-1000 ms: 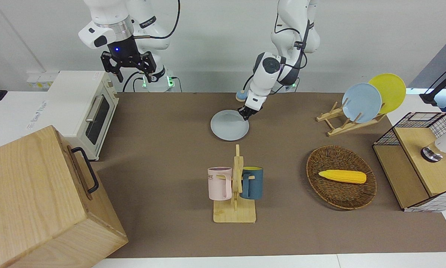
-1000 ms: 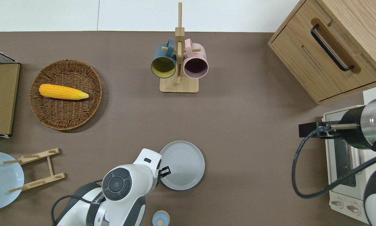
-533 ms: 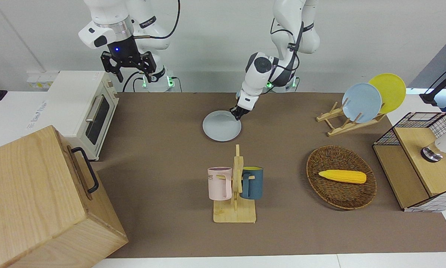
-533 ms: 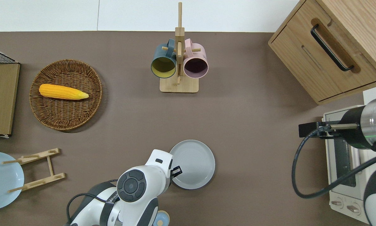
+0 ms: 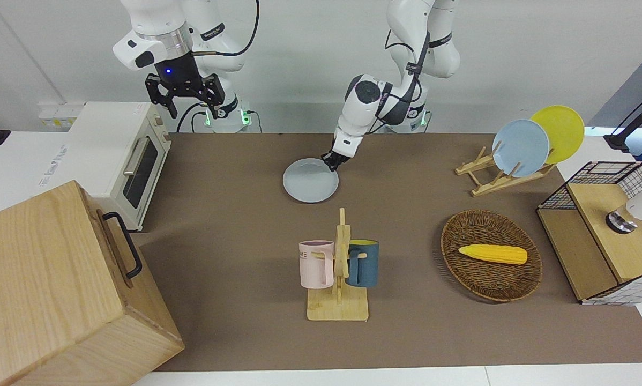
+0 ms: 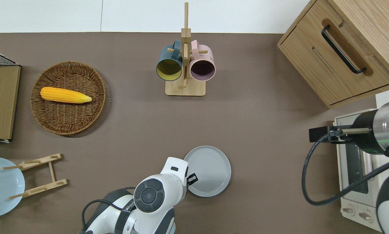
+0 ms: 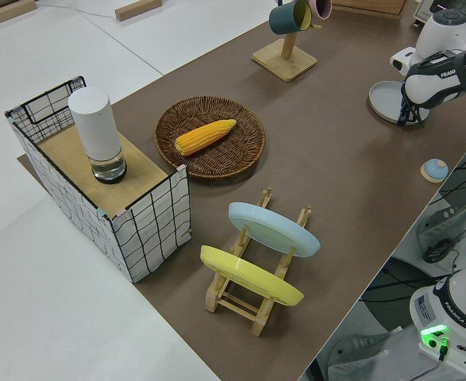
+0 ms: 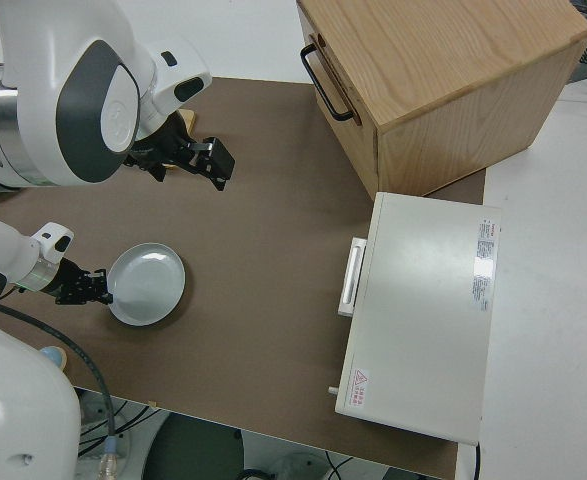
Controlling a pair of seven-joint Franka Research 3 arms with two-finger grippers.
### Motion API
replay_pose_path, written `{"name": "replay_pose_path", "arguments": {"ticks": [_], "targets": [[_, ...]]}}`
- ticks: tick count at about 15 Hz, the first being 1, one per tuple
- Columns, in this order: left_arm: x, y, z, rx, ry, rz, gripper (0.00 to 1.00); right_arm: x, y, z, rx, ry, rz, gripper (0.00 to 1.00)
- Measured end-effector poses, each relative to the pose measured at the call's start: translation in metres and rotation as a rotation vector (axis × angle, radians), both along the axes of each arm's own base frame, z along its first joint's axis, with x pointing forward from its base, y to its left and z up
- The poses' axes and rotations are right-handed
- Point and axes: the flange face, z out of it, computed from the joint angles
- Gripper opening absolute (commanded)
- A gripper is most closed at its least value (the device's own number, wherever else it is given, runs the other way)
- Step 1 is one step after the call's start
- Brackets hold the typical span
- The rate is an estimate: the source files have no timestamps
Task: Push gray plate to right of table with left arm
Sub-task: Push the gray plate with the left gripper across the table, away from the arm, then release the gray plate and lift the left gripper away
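Pressing against the rim of the round, shallow, pale gray-blue plate, your left arm's black two-finger hand sits low at the plate's edge near the middle of the brown matte bench. Its fingers are together; the white wrist housing covers most of them from overhead. The plate lies flat, smooth and glossy, with a low raised rim, nearer to the robots than the pale wooden mug stand and well apart from it. That stand's pegs carry a pink mug and a dark teal mug. Toward the left arm's end you have a round woven wicker basket holding a yellow corn cob, and a slatted wooden rack with a sky-blue plate and a yellow plate leaning in it. Toward the right arm's end sit a white toaster oven and a light oak cabinet, cut off at the frame edge. Your right arm is parked, its hand spread open.
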Motion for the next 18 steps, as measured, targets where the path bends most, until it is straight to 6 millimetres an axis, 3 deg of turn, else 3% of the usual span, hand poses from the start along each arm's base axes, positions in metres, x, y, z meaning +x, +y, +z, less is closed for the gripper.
{"name": "replay_pose_path", "arguments": {"ticks": [12, 13, 15, 18], "targets": [[-0.002, -0.035, -0.003, -0.064, 0.013, 0.101, 0.00, 0.000, 0.000, 0.000, 0.000, 0.000, 0.000, 0.996], [-0.002, -0.035, -0.003, -0.064, 0.013, 0.102, 0.06, 0.000, 0.000, 0.000, 0.000, 0.000, 0.000, 0.996], [-0.002, -0.035, -0.003, -0.064, 0.014, 0.102, 0.32, 0.000, 0.000, 0.000, 0.000, 0.000, 0.000, 0.996], [-0.003, -0.036, -0.009, -0.056, 0.021, 0.100, 0.56, 0.000, 0.000, 0.000, 0.000, 0.000, 0.000, 0.996]]}}
